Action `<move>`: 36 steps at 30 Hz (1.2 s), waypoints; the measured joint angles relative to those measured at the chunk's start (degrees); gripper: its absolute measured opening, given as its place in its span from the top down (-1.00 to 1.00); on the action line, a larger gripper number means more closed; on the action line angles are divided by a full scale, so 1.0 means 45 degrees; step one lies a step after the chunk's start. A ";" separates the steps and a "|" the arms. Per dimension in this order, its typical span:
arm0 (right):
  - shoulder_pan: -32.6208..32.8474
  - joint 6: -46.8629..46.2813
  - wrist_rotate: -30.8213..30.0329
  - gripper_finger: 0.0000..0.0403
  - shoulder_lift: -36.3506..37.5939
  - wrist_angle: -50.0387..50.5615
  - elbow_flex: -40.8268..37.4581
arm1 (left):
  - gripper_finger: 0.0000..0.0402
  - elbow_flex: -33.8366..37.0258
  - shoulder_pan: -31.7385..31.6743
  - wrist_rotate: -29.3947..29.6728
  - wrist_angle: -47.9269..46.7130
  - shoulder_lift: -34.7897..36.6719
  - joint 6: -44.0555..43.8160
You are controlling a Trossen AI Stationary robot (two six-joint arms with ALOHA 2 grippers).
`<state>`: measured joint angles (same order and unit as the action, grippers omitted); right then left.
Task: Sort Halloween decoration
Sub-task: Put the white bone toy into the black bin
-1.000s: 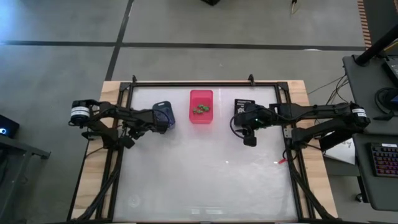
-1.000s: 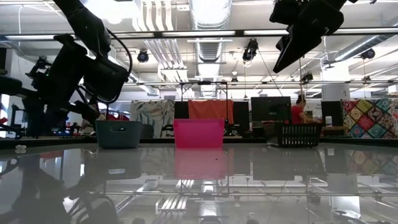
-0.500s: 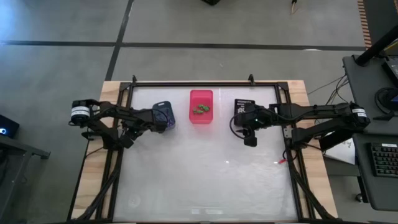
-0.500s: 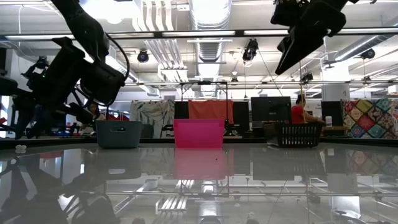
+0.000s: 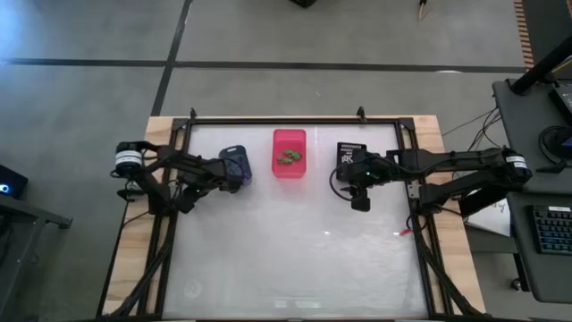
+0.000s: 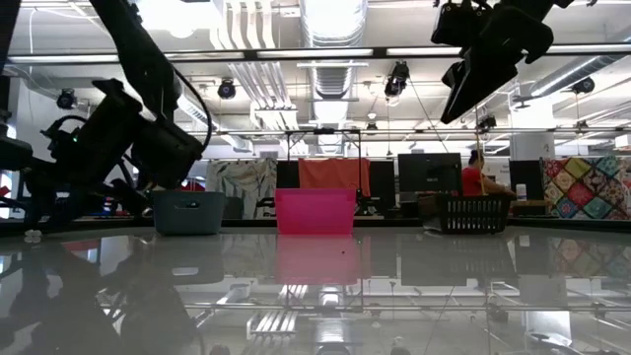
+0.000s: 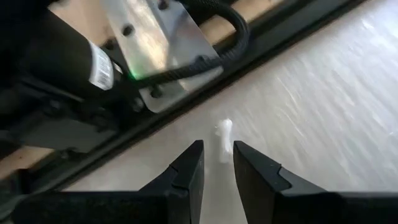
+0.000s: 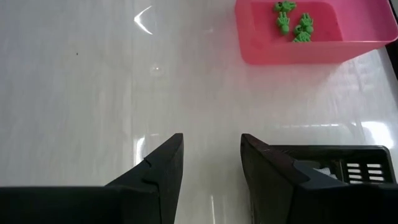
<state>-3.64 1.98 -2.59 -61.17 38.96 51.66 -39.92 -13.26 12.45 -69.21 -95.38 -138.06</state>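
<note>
Left hand (image 7: pixel 217 163) over blurred white trinket (image 7: pixel 224 134), fingers slightly parted.

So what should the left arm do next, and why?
Probably ease the left gripper forward so its open fingers straddle the white trinket, then close. The trinket lies just ahead of the gripper, not yet between the fingers. The right gripper waits, open.

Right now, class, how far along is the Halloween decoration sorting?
Done: green trinkets lie in the pink bin. In hand: nothing gripped; the left end effector, open, points at a white trinket on the table. The right end effector hangs open, empty. Left: binning that white trinket.
</note>
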 joint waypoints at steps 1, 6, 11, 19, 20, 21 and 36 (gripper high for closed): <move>0.0000 0.0009 0.0000 0.24 0.0000 0.0000 -0.0018 | 0.65 0.0000 0.0000 0.0000 0.0177 -0.0139 0.0001; 0.0000 0.0015 0.0000 0.24 0.0000 0.0010 -0.0083 | 0.70 -0.0024 -0.0015 0.0068 0.0692 -0.0754 0.0039; 0.0000 -0.0005 0.0000 0.24 0.0000 0.0048 -0.0102 | 0.79 -0.0068 -0.0029 0.0063 0.0690 -0.1119 0.0155; 0.0003 -0.0005 0.0000 0.24 0.0000 0.0044 -0.0107 | 0.81 -0.0183 -0.0039 -0.0056 0.0599 -0.0884 0.0189; 0.0001 -0.0005 0.0000 0.24 0.0000 0.0044 -0.0107 | 0.81 -0.0207 -0.0039 -0.0087 0.0578 -0.0868 0.0191; 0.0001 -0.0005 0.0000 0.24 0.0000 0.0039 -0.0107 | 0.81 -0.0239 -0.0039 -0.0097 0.0566 -0.0862 0.0194; 0.0005 -0.0112 0.0000 0.24 0.0000 0.0044 -0.0107 | 0.82 -0.0355 -0.0034 -0.0087 0.0337 -0.0660 0.0199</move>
<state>-3.62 1.48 -2.59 -61.17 39.16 51.18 -41.52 -13.41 12.05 -67.69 -98.36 -137.16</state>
